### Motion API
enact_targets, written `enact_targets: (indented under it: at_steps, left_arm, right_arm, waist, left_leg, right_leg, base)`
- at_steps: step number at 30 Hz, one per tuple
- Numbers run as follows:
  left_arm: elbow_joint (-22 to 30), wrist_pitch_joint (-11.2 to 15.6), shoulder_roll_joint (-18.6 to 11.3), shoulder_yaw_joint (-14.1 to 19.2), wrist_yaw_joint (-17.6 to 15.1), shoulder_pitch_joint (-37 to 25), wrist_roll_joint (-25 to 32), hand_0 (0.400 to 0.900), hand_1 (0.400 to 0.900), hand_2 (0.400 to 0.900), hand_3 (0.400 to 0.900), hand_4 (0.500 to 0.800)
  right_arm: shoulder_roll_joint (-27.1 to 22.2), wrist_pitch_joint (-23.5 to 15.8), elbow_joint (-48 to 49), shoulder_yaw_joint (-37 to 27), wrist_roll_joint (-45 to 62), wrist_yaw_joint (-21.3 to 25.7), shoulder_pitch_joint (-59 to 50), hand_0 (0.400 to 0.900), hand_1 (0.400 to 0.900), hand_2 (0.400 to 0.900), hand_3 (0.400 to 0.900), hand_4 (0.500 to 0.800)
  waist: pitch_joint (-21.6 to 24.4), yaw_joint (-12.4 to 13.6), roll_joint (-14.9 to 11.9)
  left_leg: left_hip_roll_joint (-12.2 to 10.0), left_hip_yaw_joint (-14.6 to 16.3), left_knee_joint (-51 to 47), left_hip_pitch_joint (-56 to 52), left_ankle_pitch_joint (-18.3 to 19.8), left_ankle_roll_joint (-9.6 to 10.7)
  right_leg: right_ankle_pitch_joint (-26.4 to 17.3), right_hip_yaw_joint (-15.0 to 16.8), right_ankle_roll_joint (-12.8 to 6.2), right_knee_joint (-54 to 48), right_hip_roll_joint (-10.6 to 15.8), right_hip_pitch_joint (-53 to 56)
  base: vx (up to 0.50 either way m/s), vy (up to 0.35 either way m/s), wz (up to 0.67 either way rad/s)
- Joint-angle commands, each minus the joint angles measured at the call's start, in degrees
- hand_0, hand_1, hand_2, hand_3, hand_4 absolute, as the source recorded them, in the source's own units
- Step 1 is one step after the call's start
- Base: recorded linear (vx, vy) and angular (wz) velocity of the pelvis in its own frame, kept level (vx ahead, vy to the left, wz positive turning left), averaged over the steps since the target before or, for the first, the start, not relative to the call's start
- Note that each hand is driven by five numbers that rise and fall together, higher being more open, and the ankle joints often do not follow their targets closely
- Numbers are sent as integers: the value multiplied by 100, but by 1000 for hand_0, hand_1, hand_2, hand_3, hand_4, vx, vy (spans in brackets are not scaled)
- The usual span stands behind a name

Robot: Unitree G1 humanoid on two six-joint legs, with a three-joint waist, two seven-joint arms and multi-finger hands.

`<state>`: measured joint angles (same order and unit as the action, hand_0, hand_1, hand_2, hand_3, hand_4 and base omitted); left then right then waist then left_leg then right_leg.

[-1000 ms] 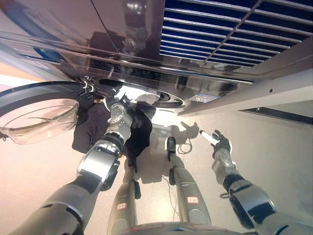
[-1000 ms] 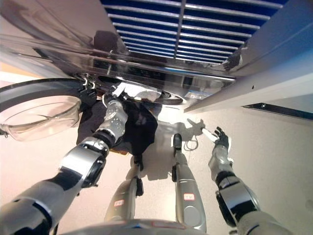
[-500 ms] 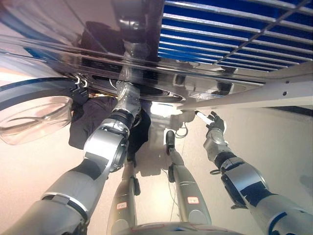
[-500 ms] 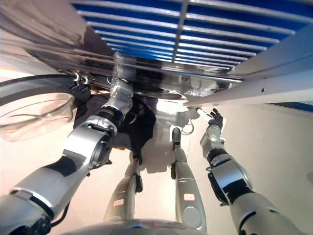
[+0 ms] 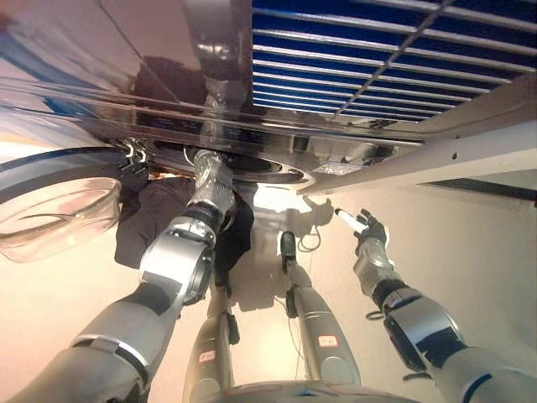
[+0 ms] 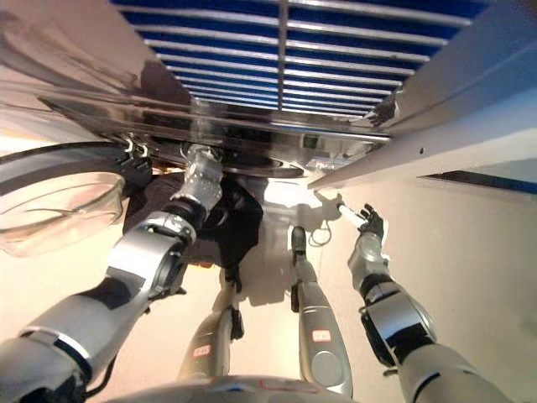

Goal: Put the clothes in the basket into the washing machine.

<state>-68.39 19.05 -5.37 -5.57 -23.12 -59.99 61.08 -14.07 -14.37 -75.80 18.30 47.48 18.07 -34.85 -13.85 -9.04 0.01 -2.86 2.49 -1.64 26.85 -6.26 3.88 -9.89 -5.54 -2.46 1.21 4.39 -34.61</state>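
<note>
Your left arm reaches into the washing machine drum (image 5: 243, 164) — its fingers are hidden, so their state is unclear. Dark clothes (image 5: 155, 222) hang soft and limp below; grasp a bunched fold. Your right hand (image 5: 367, 236) hovers aside, fingers relaxed.

A laundry corner: a front-loading washing machine (image 5: 252, 159) with its door (image 5: 59, 201) open.

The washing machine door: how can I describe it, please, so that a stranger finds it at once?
Start at the washing machine, the glossy dark front across the top. At the left edge its round door hangs open beside the dark clothes. It alone has a black ring around a clear, bulging glass bowl.
</note>
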Motion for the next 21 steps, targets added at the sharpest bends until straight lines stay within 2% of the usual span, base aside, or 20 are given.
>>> enact_targets:
  at_steps: [1,4,5,6,7,9,10,14,15,18,20,21]
  left_arm:
    - [-234,235,-134,-464,91,488,-1347,900,900,900,900,800]
    - [-701,-117,-360,-834,241,1118,-2205,900,900,900,900,800]
    - [-743,-190,-415,-926,279,1365,-2519,900,900,900,900,800]
    - [-737,-191,-416,-929,275,1369,-2523,900,900,900,900,800]
    - [-903,-298,-458,-976,383,1641,-2785,900,900,900,900,800]
    - [-920,-391,-507,-1057,565,2100,-3117,900,900,900,900,800]
    - [-997,-440,-558,-1170,676,2351,-3528,900,900,900,900,800]
    - [-1067,-501,-591,-1089,1127,3292,-3976,900,900,900,900,800]
    - [-1009,-517,-592,-1018,1114,3481,-4064,900,900,900,900,800]
    - [-1022,-505,-537,-874,1358,4022,-4187,900,900,900,900,800]
    - [-861,-411,-551,-797,1452,4603,-4429,900,900,900,900,800]
    - [-855,-412,-552,-800,1451,4613,-4431,900,900,900,900,800]
  right_arm:
    - [-67,-367,-257,-170,-166,-120,403,900,900,900,900,800]
    - [-146,-319,-290,-248,-253,-237,512,900,900,900,900,800]
    - [-174,-284,-303,-299,-282,-277,572,900,900,900,900,800]
    - [-172,-284,-301,-302,-283,-277,574,900,900,900,900,800]
    - [-196,-254,-312,-354,-356,-338,651,900,900,900,900,800]
    - [-278,-169,-302,-458,-474,-445,804,900,900,900,900,800]
    - [-334,-144,-288,-516,-585,-537,900,900,900,900,900,800]
    - [-413,-15,-260,-682,-899,-860,1446,900,900,900,900,800]
    - [-471,26,-260,-782,-916,-926,1577,900,900,900,900,800]
    - [-463,48,-196,-895,-1081,-1101,1938,900,900,900,900,800]
    - [-382,65,-89,-917,-1344,-1259,2428,900,900,900,900,800]
    - [-380,66,-84,-916,-1345,-1257,2437,900,900,900,900,800]
  waist:
    - [475,186,-100]
    - [513,256,-73]
    - [539,281,-58]
    - [542,278,-64]
    - [581,306,-41]
    - [666,329,-17]
    - [699,345,-1]
    - [954,439,20]
    - [1026,470,16]
    - [1203,565,8]
    - [1374,654,24]
    - [1371,654,23]
  left_leg:
    - [312,-411,-141,-282,-56,-23]
    - [317,-447,-197,-589,-71,-17]
    - [311,-454,-212,-695,-70,-19]
    - [318,-456,-213,-680,-96,-22]
    - [307,-443,-219,-805,-69,-18]
    - [320,-450,-226,-966,-80,-30]
    - [314,-441,-226,-1093,-75,-27]
    - [313,-436,-222,-1424,-35,-37]
    - [318,-446,-205,-1487,-20,-43]
    - [297,-449,-244,-1739,5,-42]
    - [301,-457,-268,-1941,38,-49]
    - [301,-457,-271,-1952,39,-49]
  right_leg:
    - [256,-255,-198,-129,-326,815]
    - [283,-312,-194,-167,-300,1156]
    - [290,-314,-202,-187,-283,1270]
    - [267,-316,-202,-197,-276,1261]
    - [300,-328,-210,-208,-274,1386]
    - [312,-344,-210,-232,-266,1546]
    - [343,-337,-212,-228,-262,1665]
    - [436,-370,-217,-261,-255,2042]
    - [444,-386,-221,-284,-249,2140]
    - [430,-430,-241,-447,-243,2457]
    - [433,-451,-285,-557,-227,2679]
    - [434,-451,-285,-559,-228,2691]
  base:
    - [19,-33,26]
    - [15,-6,18]
    - [1,12,7]
    - [9,18,3]
    - [4,18,5]
    - [7,21,9]
    - [7,25,10]
    - [15,7,10]
    - [21,0,11]
    - [22,6,11]
    - [21,23,8]
    - [19,1,10]
